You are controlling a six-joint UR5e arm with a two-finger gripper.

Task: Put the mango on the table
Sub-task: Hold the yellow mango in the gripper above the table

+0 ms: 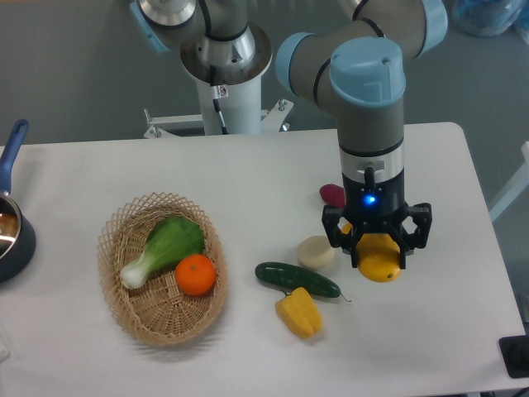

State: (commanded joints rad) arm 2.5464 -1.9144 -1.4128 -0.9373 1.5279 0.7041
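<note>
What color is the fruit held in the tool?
Yellow-orange: the mango, in the fixed camera view.

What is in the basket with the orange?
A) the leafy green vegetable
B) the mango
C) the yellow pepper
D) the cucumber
A. The leafy green vegetable lies in the basket beside the orange, while the cucumber and yellow pepper lie on the table, and the mango is in the pincer.

One fixed camera looks down from high in front of the bench (248, 182), facing the arm's base behind the hand (377, 248).
</note>
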